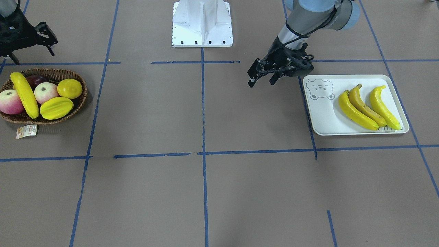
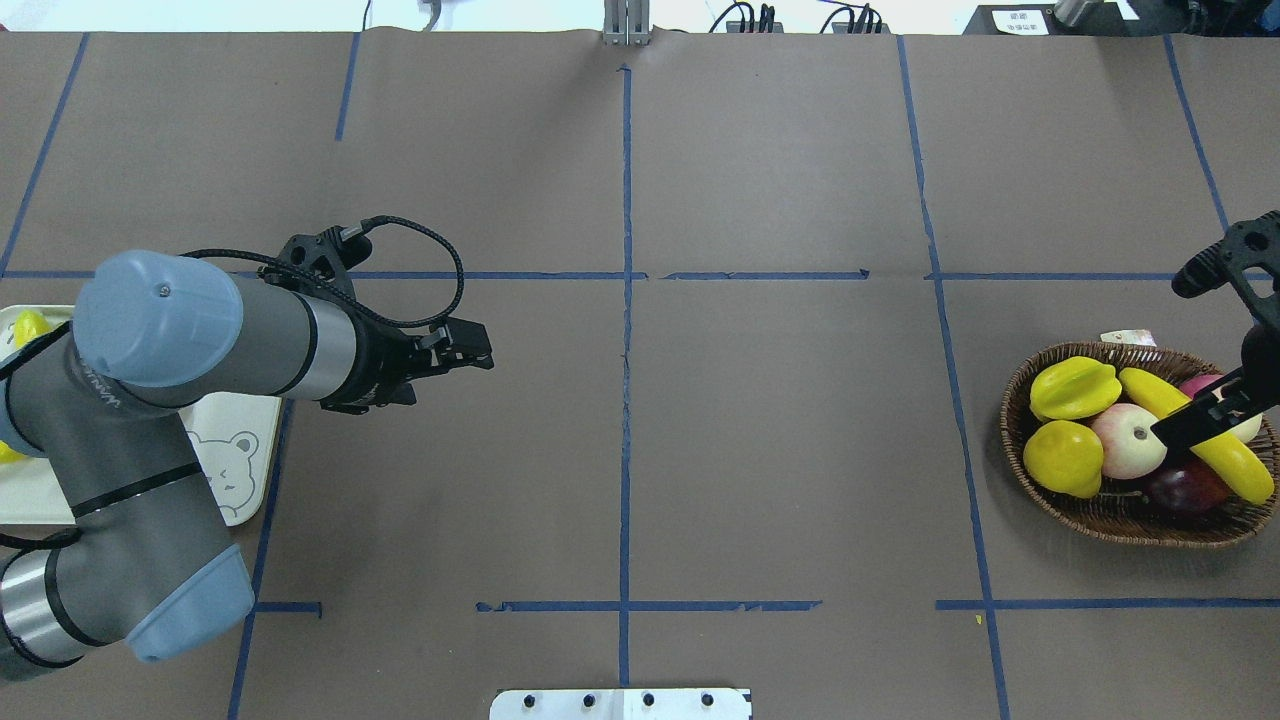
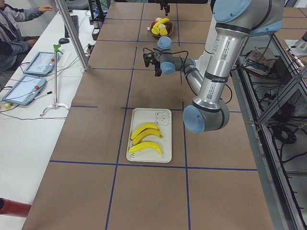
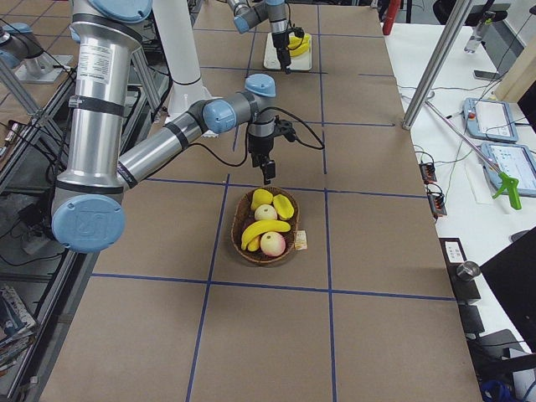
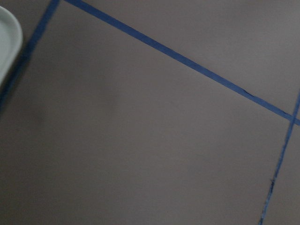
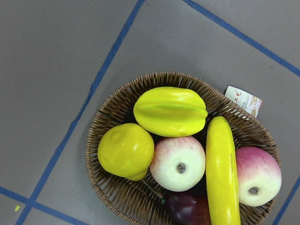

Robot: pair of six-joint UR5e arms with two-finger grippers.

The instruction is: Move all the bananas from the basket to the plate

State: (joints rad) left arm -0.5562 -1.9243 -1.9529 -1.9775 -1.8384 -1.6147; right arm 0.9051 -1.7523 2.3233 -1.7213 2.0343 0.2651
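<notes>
exterior left | brown table (image 3: pixel 153 191), blue tape grid (image 3: pixel 86 163), plate (image 3: pixel 144 117) | white desk (image 3: pixel 29 129), tablets (image 3: pixel 42 62)

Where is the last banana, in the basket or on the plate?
In the basket: the banana lies across it, within its woven rim.

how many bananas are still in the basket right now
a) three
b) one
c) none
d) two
b: a single banana lies in the basket, while the other three bananas already lie side by side on the plate.
</notes>
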